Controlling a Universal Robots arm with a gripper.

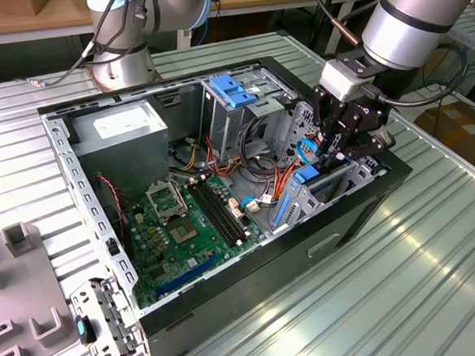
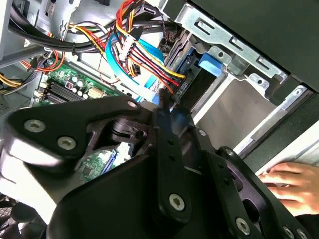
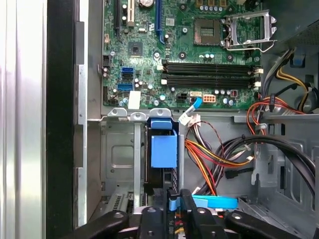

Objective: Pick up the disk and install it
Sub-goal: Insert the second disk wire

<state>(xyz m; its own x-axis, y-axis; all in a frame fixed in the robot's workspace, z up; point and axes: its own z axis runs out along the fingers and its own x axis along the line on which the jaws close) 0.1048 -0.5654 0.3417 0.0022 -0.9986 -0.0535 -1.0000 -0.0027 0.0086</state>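
The disk [image 3: 163,149] stands on edge in the drive bay at the front of the open computer case [image 1: 369,193]. Its dark body sits between the metal bay walls with the bright blue tabs showing. In the exterior view its blue end [image 1: 307,175] lies just below my gripper [image 1: 343,150], on that view's right. In the first wrist view my gripper [image 3: 177,201] is closed with a blue piece of the disk's near end pinched between the fingers. In the second wrist view the gripper [image 2: 167,107] hangs over the bay, the disk's blue tab [image 2: 209,63] beyond it.
Bundles of red, orange, yellow and black wires [image 3: 214,154] and a thin blue cable [image 2: 142,64] crowd the bay's side. The motherboard [image 1: 183,222] lies deeper in the case. A light-blue latch plate [image 1: 231,89] tops the rear cage. A person's hand [image 2: 289,181] is beside the case.
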